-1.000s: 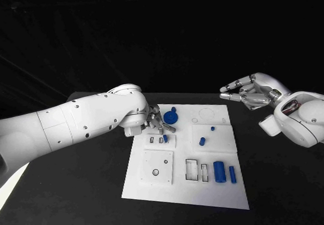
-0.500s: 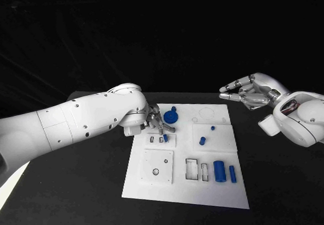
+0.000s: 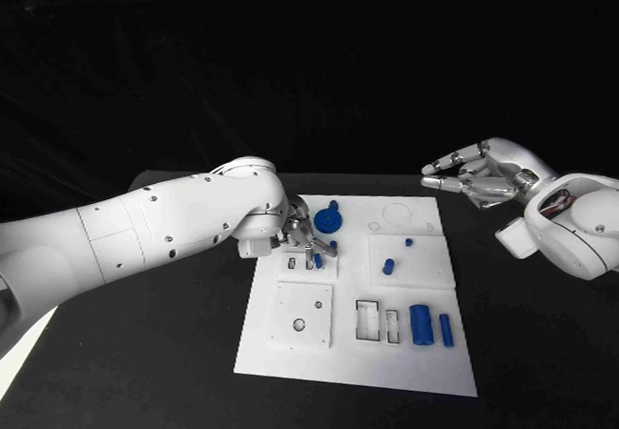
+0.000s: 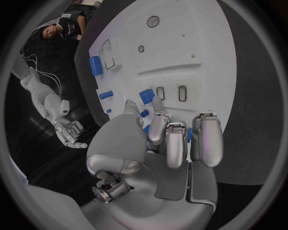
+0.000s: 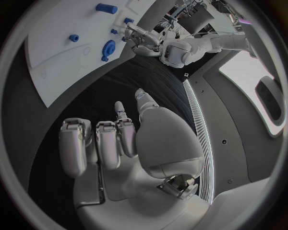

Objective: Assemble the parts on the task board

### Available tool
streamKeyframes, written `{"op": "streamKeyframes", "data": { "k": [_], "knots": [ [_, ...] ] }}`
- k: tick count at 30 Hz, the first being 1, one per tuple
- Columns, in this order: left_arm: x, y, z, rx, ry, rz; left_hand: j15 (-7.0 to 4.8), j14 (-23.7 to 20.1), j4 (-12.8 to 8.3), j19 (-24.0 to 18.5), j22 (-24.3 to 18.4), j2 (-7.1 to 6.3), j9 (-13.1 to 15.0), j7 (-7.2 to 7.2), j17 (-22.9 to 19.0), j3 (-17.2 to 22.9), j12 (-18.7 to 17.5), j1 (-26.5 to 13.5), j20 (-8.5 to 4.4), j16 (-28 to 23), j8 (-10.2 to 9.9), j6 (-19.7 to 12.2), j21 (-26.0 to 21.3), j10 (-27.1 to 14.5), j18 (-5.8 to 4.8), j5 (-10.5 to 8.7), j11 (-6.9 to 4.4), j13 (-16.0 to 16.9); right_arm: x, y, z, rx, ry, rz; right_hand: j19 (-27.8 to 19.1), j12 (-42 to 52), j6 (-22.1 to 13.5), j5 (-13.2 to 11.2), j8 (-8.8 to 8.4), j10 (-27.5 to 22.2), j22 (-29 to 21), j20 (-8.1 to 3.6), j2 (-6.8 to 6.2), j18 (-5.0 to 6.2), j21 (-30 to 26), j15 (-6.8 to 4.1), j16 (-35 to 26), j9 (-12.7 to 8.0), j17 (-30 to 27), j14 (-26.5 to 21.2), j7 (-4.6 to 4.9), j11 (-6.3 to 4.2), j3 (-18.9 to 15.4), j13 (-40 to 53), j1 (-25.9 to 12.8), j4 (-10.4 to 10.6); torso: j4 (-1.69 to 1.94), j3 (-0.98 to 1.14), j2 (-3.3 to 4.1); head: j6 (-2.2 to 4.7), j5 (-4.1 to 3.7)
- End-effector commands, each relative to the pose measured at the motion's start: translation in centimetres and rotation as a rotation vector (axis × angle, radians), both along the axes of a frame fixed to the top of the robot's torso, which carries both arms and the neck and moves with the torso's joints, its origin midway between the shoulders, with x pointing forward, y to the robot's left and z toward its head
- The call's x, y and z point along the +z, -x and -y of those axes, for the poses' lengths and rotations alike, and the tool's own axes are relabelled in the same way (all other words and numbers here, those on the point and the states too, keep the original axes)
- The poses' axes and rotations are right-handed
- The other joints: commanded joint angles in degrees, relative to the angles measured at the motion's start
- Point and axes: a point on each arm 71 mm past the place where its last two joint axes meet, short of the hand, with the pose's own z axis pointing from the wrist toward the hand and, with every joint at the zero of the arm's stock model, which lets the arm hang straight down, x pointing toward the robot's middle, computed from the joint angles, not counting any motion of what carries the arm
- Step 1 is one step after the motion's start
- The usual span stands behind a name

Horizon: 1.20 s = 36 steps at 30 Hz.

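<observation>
Left hand (image 3: 294, 239) is lowered over the far-left part of the task board (image 3: 355, 365), fingertips at a small blue peg (image 3: 317, 260) standing by two narrow slots. The left wrist view shows the peg (image 4: 146, 96) beyond the fingertips (image 4: 157, 103); whether it is pinched cannot be told, as the fingers hide the contact. Right hand (image 3: 476, 179) hangs off the board's far-right corner, well apart from it, fingers loosely curled and holding nothing. The right wrist view shows its curled fingers (image 5: 102, 143) against black cloth beyond the table's edge. A large blue cylinder (image 3: 419, 325) lies near the board's near edge.
</observation>
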Motion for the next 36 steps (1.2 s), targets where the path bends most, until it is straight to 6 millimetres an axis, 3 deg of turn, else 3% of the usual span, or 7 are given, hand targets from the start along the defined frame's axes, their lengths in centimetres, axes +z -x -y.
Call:
{"op": "streamKeyframes", "data": {
  "k": [1, 8, 23, 36],
  "knots": [
    [-0.25, 0.22, -0.54, 0.055, -0.102, -0.038, -0.46, 6.02, -0.01, 1.68, 0.04, 0.33, 0.09, -0.02, 15.09, 0.42, 0.22, 0.41, -0.39, 0.17, 0.40, -0.47, 0.31, 0.31, -0.75, -0.25, 0.08, 0.09, -0.11, 0.00, -0.12, 0.011, 0.011, -0.004, -0.20, -0.39, -0.19, 0.37, 0.22, 0.43, 1.47, -0.02, 0.06, 0.30, -0.35, -0.35, -0.11, 0.05, 8.34, 4.43, 0.05, -0.34, -0.45, 9.50, 0.40, 0.03, 0.06, 0.00, 0.03, -0.12, -0.09],
    [-0.26, 0.27, -0.38, 0.051, -0.102, -0.040, -0.47, 6.02, -0.28, 1.69, 0.31, 0.45, 0.85, -0.04, 15.09, 2.10, 0.24, 1.81, -0.40, 0.17, 0.71, -0.80, 0.44, 0.33, -0.78, -0.22, 0.06, 0.16, -0.17, -0.04, -0.15, 0.010, 0.013, -0.006, -0.20, -0.39, -0.19, 0.37, 0.22, 0.43, 1.47, -0.02, 0.06, 0.30, -0.35, -0.35, -0.11, 0.05, 8.34, 4.43, 0.05, -0.34, -0.45, 9.50, 0.40, 0.03, 0.05, 0.06, 0.01, -0.24, 0.01],
    [-0.29, 0.25, -0.33, 0.048, -0.103, -0.043, -0.46, 6.02, -0.65, 1.65, 0.64, -1.26, 2.12, -0.01, 15.09, 7.38, 0.13, 4.21, -0.37, 0.17, 0.87, -1.32, 0.57, 0.27, -0.81, -0.21, 0.08, 0.18, -0.46, -0.16, -0.04, 0.006, 0.043, -0.007, -0.30, -0.54, -0.16, 0.54, 0.25, 0.34, 1.23, -0.02, 0.13, 0.35, -0.47, -0.36, -0.21, 0.08, 8.19, 4.40, 0.04, -0.35, -0.48, 9.41, 0.40, 0.05, 0.07, 0.04, 0.03, -0.17, 0.13],
    [-0.29, 0.28, -0.24, 0.049, -0.098, -0.046, -0.72, 6.02, -2.32, 1.58, 0.84, -3.26, 2.56, -0.34, 15.09, 18.36, -0.16, 8.95, -0.59, 0.17, -0.24, -1.75, 0.60, 0.12, -0.81, -0.15, -0.22, 0.16, -0.65, -0.18, -0.10, 0.009, 0.051, -0.013, -0.32, -0.56, -0.18, 0.72, 0.26, 0.33, 1.18, -0.04, 0.13, 0.35, -0.51, -0.38, -0.23, 0.12, 8.17, 4.40, 0.03, -0.36, -0.51, 9.40, 0.61, -0.09, 0.08, 0.02, 0.06, -0.27, 0.08]
  ]
}}
